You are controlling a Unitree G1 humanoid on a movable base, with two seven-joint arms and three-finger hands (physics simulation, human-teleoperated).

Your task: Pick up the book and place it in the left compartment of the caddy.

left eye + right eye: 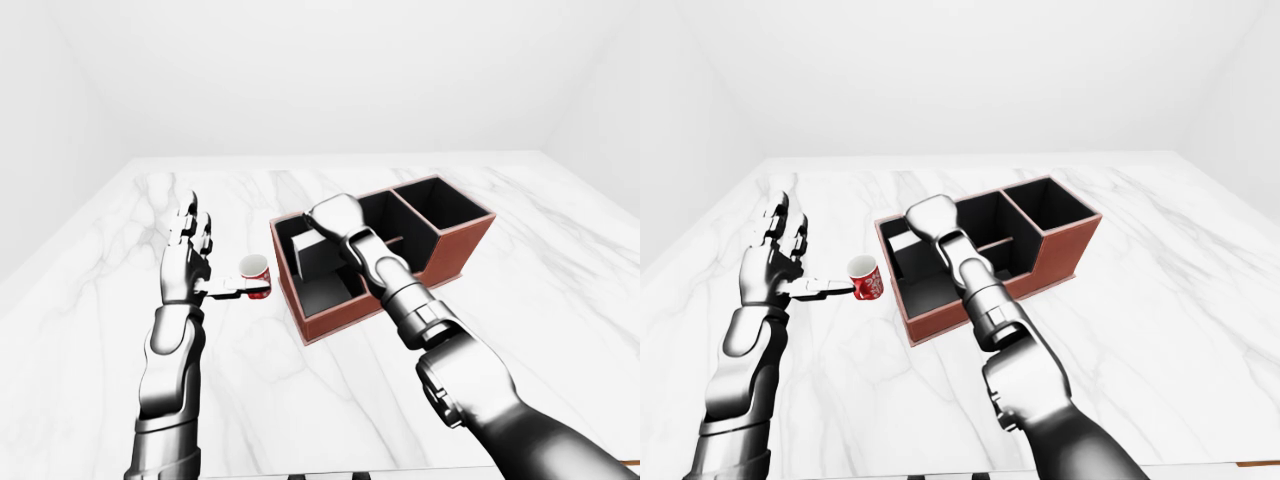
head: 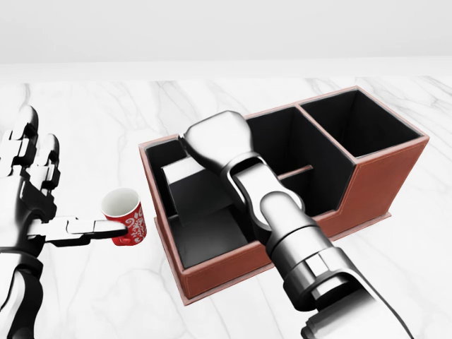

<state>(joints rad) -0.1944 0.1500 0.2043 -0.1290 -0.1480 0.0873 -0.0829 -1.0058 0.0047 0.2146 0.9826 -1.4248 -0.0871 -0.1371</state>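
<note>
Right hand over the caddy's left compartment
Its grip cannot be told; book inside; left hand spread wide, thumb in front of red cup.

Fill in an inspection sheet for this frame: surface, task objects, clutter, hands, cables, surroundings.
Surface: white marble table.
Job's things: brown caddy with black compartments; a dark book stands tilted in its left compartment in the head view.
Clutter: red patterned cup left of the caddy.
Grippers: right hand over the left compartment, fingers hidden; left hand open, raised, one finger reaching in front of the cup.
Cables: nothing seen.
Surroundings: plain white walls.
</note>
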